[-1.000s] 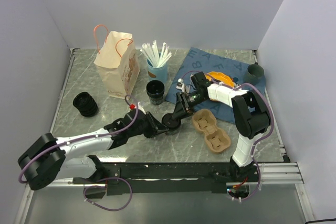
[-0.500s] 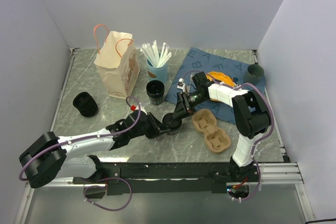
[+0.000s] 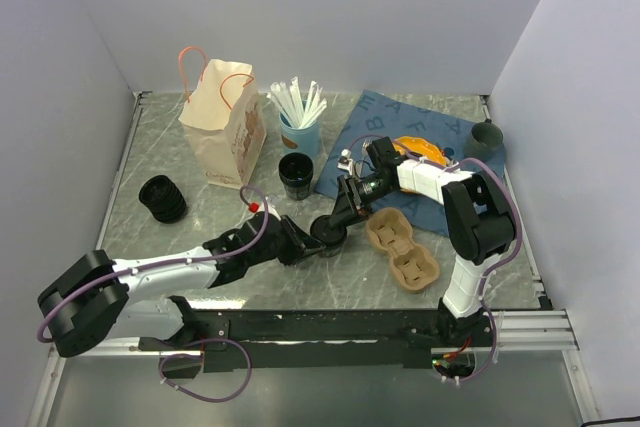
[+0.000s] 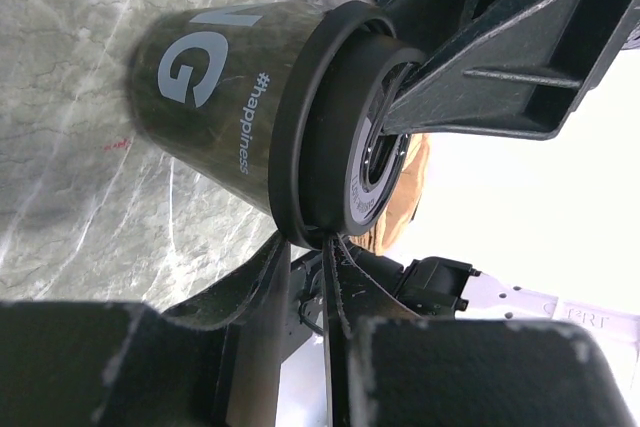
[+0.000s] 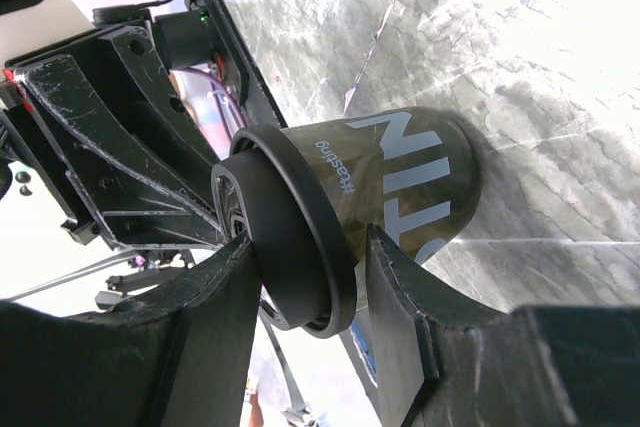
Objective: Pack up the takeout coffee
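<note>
The right gripper (image 5: 310, 237) has its two fingers (image 5: 225, 292) set one on each side of the black lid (image 5: 290, 247) of the takeout coffee (image 5: 410, 177), clamped on it. The cup stands with its base on the marble table (image 5: 560, 67), its printed wall just beyond the fingertips.

The left gripper (image 3: 303, 244) meets the same cup from the opposite side. Its fingers (image 4: 265, 297) reach the lid's rim. Its jaws look only narrowly apart, and they pinch the lid's rim.

Just beside the right jaws, on the side away from the left gripper, lies a brown cardboard cup carrier (image 3: 402, 250). Behind the right wrist a blue cloth (image 3: 385, 117) bears an orange item (image 3: 420, 150) and a grey-green mug (image 3: 485, 139). Farther past both jaws stand a lidless black cup (image 3: 296, 175), a light-blue cup of straws (image 3: 300, 127) and a paper bag (image 3: 222, 127).
</note>
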You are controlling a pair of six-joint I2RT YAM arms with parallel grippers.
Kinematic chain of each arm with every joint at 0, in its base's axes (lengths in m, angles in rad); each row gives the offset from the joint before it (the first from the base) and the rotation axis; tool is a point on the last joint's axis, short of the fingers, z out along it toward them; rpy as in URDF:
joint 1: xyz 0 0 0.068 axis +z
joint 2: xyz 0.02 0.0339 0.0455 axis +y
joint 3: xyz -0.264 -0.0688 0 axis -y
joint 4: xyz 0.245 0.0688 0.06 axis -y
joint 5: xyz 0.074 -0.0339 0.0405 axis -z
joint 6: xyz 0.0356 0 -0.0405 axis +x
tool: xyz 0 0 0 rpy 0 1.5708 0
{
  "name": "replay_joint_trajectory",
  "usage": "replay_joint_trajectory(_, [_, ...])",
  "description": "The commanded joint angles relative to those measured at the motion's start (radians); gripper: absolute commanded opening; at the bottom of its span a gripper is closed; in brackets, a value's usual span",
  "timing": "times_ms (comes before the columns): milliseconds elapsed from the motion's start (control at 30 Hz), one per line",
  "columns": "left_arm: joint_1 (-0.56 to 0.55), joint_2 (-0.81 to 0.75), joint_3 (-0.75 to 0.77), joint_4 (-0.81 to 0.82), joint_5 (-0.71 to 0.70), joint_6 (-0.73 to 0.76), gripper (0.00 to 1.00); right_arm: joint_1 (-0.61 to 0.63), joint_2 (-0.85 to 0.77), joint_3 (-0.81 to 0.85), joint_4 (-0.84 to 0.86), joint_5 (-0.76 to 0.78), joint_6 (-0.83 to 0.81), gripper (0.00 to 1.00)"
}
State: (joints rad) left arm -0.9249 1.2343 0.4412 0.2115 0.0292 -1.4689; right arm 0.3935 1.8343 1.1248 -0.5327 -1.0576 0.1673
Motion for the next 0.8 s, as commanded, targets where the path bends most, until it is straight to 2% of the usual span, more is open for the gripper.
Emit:
replay_joint_trajectory(0, [-0.028, 0.119, -0.104, -0.51, -0.055, 0.068, 0.01, 0.013, 0.017, -0.03, -0.015, 0.062, 0.051, 0.44])
replay_joint_trajectory(100, [-0.032, 0.071, -0.055, -0.57, -0.08, 0.076, 0.07, 0.015, 0.017, -0.025, -0.009, 0.053, 0.058, 0.44])
replay_joint_trajectory(133, [-0.029, 0.038, -0.024, -0.589, -0.089, 0.073, 0.19, 0.016, 0.016, -0.026, -0.004, 0.05, 0.063, 0.44])
replay_joint_trajectory(200, [-0.025, 0.007, 0.025, -0.63, -0.129, 0.085, 0.3, 0.016, 0.014, -0.023, 0.002, 0.038, 0.07, 0.44])
replay_joint_trajectory(233, [-0.02, -0.024, 0.083, -0.673, -0.14, 0.094, 0.42, 0.018, 0.014, -0.022, 0.002, 0.033, 0.074, 0.44])
replay_joint_trajectory(433, [0.003, -0.12, 0.266, -0.732, -0.181, 0.16, 0.64, 0.019, 0.0, -0.016, -0.006, 0.022, 0.069, 0.44])
replay_joint_trajectory(600, [0.008, -0.185, 0.313, -0.681, -0.172, 0.197, 0.77, 0.024, -0.009, -0.028, 0.01, 0.001, 0.086, 0.44])
replay_joint_trajectory(767, [0.015, -0.222, 0.373, -0.742, -0.212, 0.234, 0.79, 0.051, -0.049, -0.026, 0.025, -0.018, 0.13, 0.45])
